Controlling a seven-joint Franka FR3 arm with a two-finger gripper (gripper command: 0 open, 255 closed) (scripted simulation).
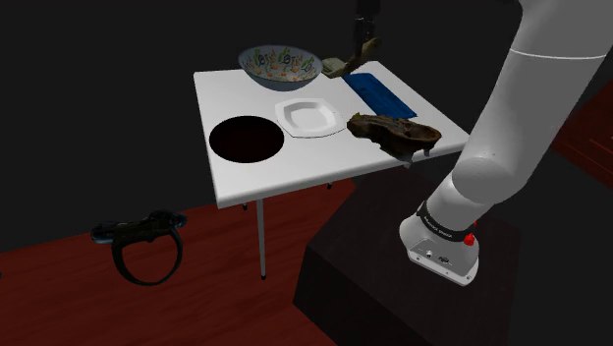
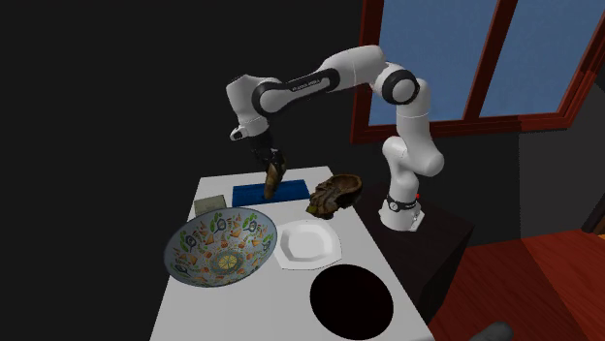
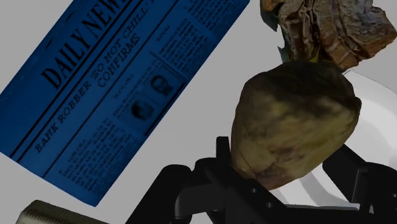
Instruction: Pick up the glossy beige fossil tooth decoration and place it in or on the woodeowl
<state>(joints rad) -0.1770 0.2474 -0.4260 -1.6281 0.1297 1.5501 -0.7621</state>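
Beginning with the white table (image 1: 236,182), which is keeping every object within reach of the white arm (image 1: 530,88) bending over it from the stand. Passing then the patterned bowl (image 1: 281,67) at the far edge, the blue newspaper (image 1: 378,93) lying flat, and a black round dish (image 1: 247,138), all probably only standing by and not needed.

Coming next to the brown, gnarled wooden bowl (image 1: 393,131), sitting at the table edge nearest the stand. Judging this to be the likely goal, though not with full certainty. Noting just beside it a white plate (image 1: 307,117).

Arriving finally at the beige-brown tooth (image 3: 292,121), hanging in the air above the newspaper, well clear of the surface so as not to be scraping anything. Clamping it from both sides is the black gripper (image 3: 289,168), pressing its flanks with both fingers. Remaining to do: carrying it across to the wooden bowl and lowering it gently.
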